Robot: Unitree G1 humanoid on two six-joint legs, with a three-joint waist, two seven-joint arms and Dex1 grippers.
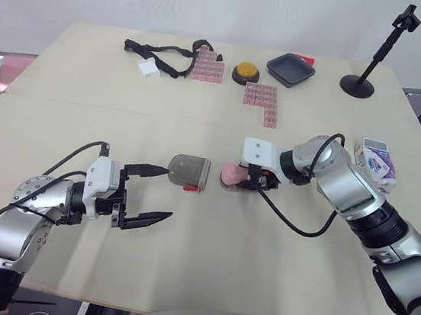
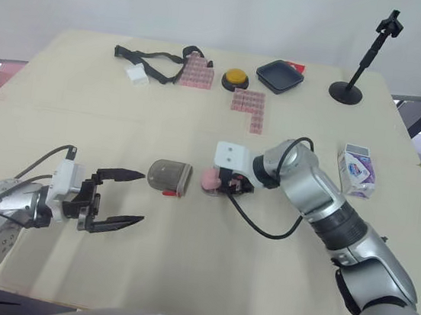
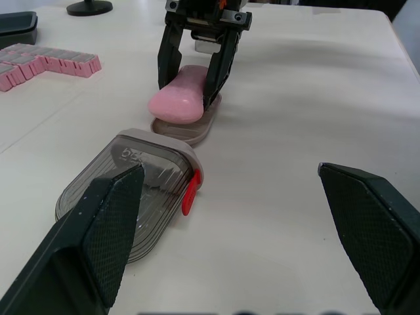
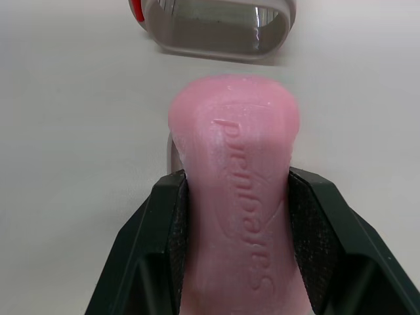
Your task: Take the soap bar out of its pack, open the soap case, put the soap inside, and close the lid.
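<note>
We see the pink soap bar lying lengthwise along the right claw, its free end pointing toward the case lid (smoky clear, with a red latch). The right claw pinches the bar by its long sides, over the shallow case base at mid-bench. The left claw gapes wide and holds nothing, its upper finger just beside the lid. The bench is pale beige, and a white wall stands behind it.
</note>
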